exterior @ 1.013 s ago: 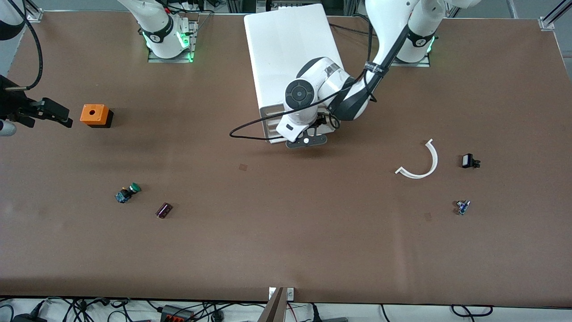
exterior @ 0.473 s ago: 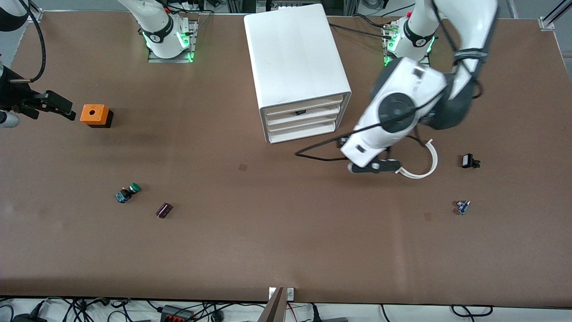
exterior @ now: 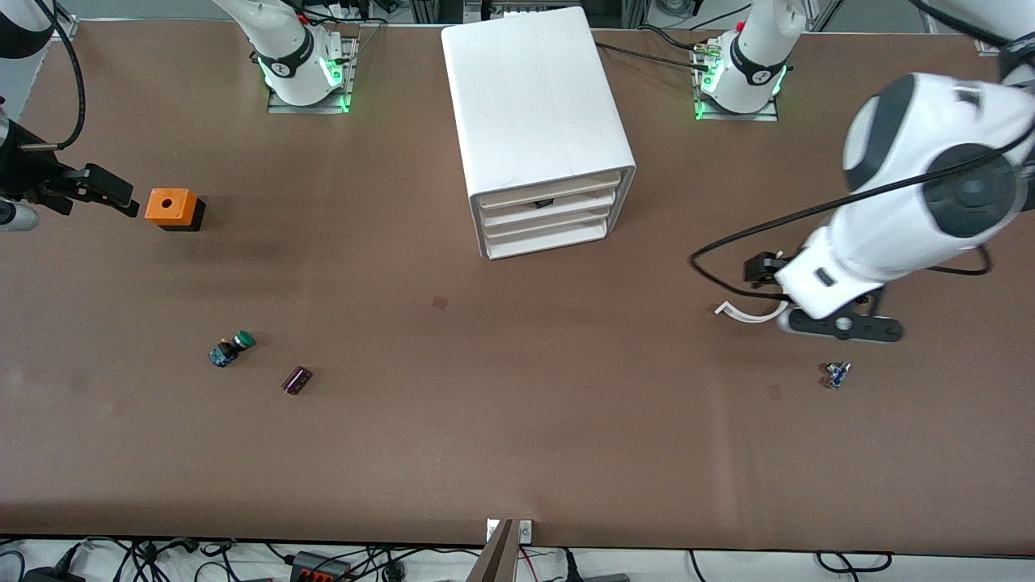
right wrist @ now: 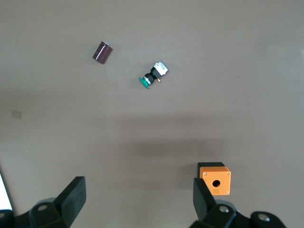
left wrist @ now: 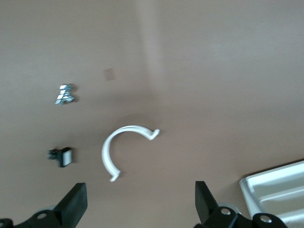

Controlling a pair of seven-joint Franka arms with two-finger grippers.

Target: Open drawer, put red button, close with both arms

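Note:
The white cabinet [exterior: 534, 105] stands at mid-table, and its three drawers look pushed in. The middle drawer [exterior: 546, 215] has a small dark spot at its top edge. No red button is in view. My left gripper [exterior: 841, 327] hangs over the table toward the left arm's end, beside a white curved strip [exterior: 748, 313]. In the left wrist view the left gripper [left wrist: 140, 209] is open and empty, with the strip [left wrist: 124, 147] below it. My right gripper [exterior: 113, 198] waits beside an orange box [exterior: 172, 208]. In the right wrist view it [right wrist: 137, 197] is open and empty.
A green-capped button [exterior: 231, 347] and a dark maroon part [exterior: 297, 380] lie toward the right arm's end, also in the right wrist view [right wrist: 153, 76]. A small blue-silver part [exterior: 837, 373] lies near the left gripper. A small black part [left wrist: 61, 156] lies beside the strip.
My left arm has swung away from the cabinet's drawer fronts toward its own end of the table and now hangs over the curved strip. The right gripper has hardly moved.

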